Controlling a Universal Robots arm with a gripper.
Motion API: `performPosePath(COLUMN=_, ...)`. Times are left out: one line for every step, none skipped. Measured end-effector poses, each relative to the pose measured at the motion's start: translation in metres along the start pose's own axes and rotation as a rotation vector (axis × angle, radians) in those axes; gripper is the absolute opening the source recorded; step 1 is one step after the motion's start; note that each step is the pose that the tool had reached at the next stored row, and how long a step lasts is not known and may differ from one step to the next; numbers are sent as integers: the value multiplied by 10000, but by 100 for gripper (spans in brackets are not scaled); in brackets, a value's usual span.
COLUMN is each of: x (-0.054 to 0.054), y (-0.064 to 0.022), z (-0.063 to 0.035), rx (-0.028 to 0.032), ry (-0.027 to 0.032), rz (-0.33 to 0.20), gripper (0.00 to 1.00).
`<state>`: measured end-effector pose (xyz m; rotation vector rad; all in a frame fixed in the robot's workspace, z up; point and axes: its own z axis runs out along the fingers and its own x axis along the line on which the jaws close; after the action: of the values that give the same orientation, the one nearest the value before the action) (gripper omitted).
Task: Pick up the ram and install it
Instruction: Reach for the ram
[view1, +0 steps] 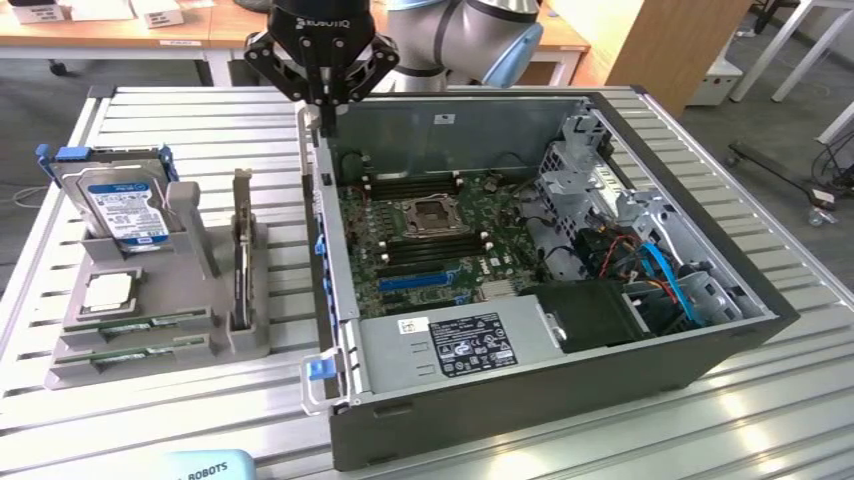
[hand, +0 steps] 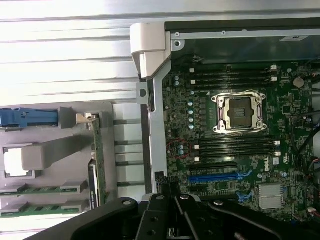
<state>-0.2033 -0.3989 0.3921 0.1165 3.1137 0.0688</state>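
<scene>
The tool (view1: 324, 118) hung over the case (view1: 534, 395) wall, fingers closed on nothing. The ram (view1: 138, 325) lay in the tray (view1: 200, 362).

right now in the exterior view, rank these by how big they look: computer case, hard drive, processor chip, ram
1. computer case
2. hard drive
3. processor chip and ram: too close to rank, the ram longer, the chip wider

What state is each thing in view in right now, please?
computer case: open, side panel off
gripper: shut, empty, above the case wall
ram sticks: both lying in the gray holder
processor socket: empty
hard drive: upright in the holder
expansion card: upright in the holder
processor chip: lying flat
</scene>
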Motion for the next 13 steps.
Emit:
performPosePath(x=15, y=-1, z=0, rx=0, ry=0, rz=0, gripper=10)
performPosePath(x=30, y=-2, z=0, rx=0, ry=0, rz=0, gripper=10)
performPosePath(x=46, y=-4, z=0, rx=0, ry=0, rz=0, gripper=10)
performPosePath(x=63, y=-5, z=0, rx=0, ry=0, rz=0, gripper=10)
performPosePath(x=80, y=-6, z=0, rx=0, ry=0, rz=0, gripper=10)
performPosePath(x=98, y=-7, z=0, rx=0, ry=0, rz=1, gripper=10)
performPosePath(x=116, y=-9, z=0, rx=0, ry=-1, rz=1, gripper=10)
performPosePath(x=133, y=-10, z=0, rx=0, ry=-1, rz=1, gripper=10)
performPosePath(x=149, y=-11, z=-1, rx=0, ry=0, rz=1, gripper=10)
performPosePath(x=164, y=-12, z=-1, rx=0, ry=0, rz=1, gripper=10)
performPosePath(x=179, y=-13, z=-1, rx=0, ry=0, rz=0, gripper=10)
performPosePath(x=194, y=-14, z=-1, rx=0, ry=0, rz=0, gripper=10)
performPosePath(x=207, y=-16, z=-2, rx=0, ry=0, rz=0, gripper=10)
